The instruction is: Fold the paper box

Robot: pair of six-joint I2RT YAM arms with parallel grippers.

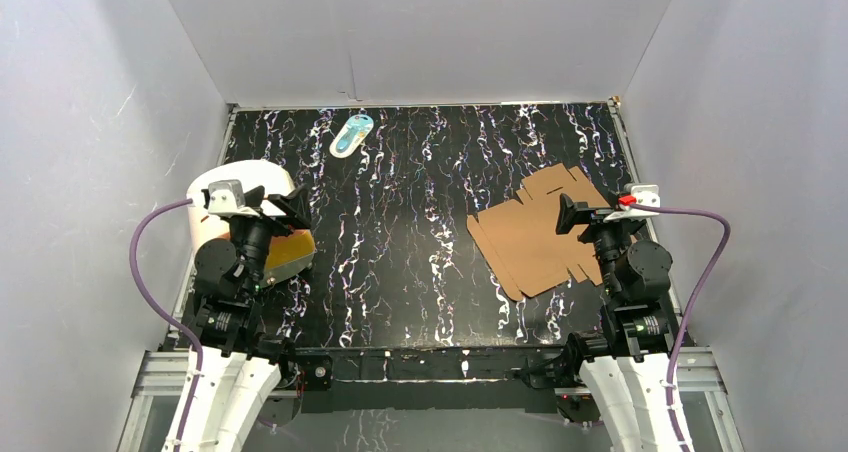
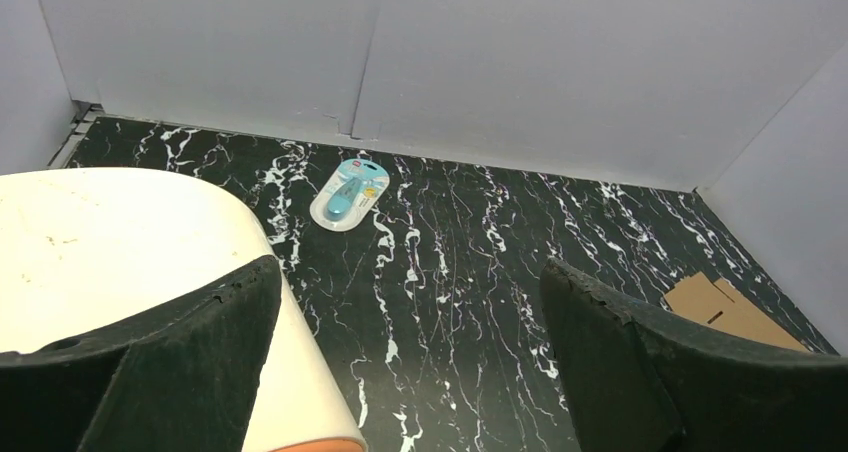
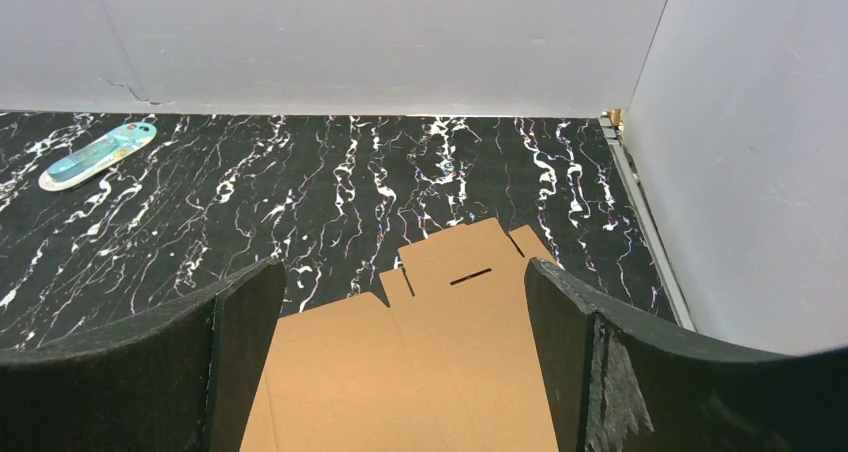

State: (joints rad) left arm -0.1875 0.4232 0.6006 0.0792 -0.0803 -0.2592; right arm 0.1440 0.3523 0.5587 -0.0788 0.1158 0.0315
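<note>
One paper box point(image 1: 530, 237) lies flat and unfolded on the right side of your worktop point(image 1: 410, 242). It is just under and ahead of your right end effector point(image 1: 583, 215), which hovers wide open and holds nothing. Your left end effector point(image 1: 278, 205) is also wide open and empty. It is well apart from the box, over a white-and-orange cylinder point(image 1: 250, 177). A small teal packet point(image 1: 351, 134) lies near the back wall.

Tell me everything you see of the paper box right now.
The paper box is an unfolded, flat die-cut sheet of plain brown cardboard with flaps, tabs and a slot, lying skewed on the right side of the black marbled table. The open right tool hangs over it, not gripping.
</note>
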